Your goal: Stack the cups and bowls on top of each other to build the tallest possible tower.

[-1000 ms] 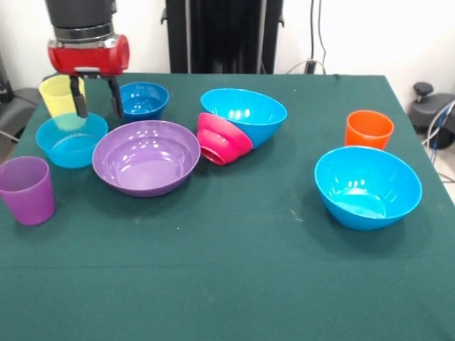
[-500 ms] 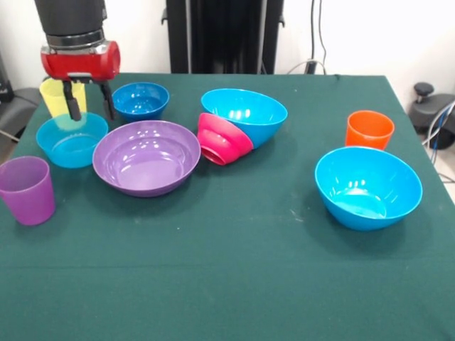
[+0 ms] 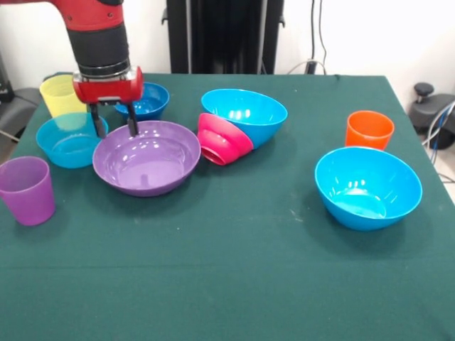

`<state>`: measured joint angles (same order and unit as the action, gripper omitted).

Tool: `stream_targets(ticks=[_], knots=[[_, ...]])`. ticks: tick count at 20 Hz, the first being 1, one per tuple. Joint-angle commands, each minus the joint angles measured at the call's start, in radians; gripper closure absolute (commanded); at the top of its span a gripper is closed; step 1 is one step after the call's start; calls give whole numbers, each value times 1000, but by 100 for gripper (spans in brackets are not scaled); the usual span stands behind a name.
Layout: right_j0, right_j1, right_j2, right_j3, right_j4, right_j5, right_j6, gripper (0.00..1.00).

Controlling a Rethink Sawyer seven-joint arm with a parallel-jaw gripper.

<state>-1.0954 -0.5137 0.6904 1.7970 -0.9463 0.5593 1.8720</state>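
My gripper (image 3: 114,128) hangs open over the far left rim of the wide purple bowl (image 3: 147,160), nothing between its fingers. A light blue bowl (image 3: 67,144) sits left of it, with the yellow cup (image 3: 61,96) behind. A small dark blue bowl (image 3: 148,99) lies behind the gripper. The purple cup (image 3: 27,189) stands at the front left. A magenta bowl (image 3: 222,139) lies tipped on its side against a tilted blue bowl (image 3: 245,114). The orange cup (image 3: 368,129) and a large blue bowl (image 3: 367,186) are on the right.
The green tablecloth (image 3: 234,270) covers the whole table. A black stand (image 3: 224,35) rises behind the table's far edge. Cables and a dark object (image 3: 430,106) lie off the right edge.
The gripper has moved right and toward the camera, from above the light blue bowl and yellow cup to the purple bowl's rim. It stays open. No cup or bowl has moved.
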Motion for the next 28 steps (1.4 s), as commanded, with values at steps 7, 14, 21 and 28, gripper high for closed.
stream_targets(ticks=[7, 14, 21, 28], knots=[[21, 24, -12, -19, -88, -12, -208, 0], [-25, -110, 49, 64, 20, 70, -254, 0], [-31, -139, 64, 71, 50, 98, -276, 0], [-31, -10, 20, -31, -33, 56, -305, 0]])
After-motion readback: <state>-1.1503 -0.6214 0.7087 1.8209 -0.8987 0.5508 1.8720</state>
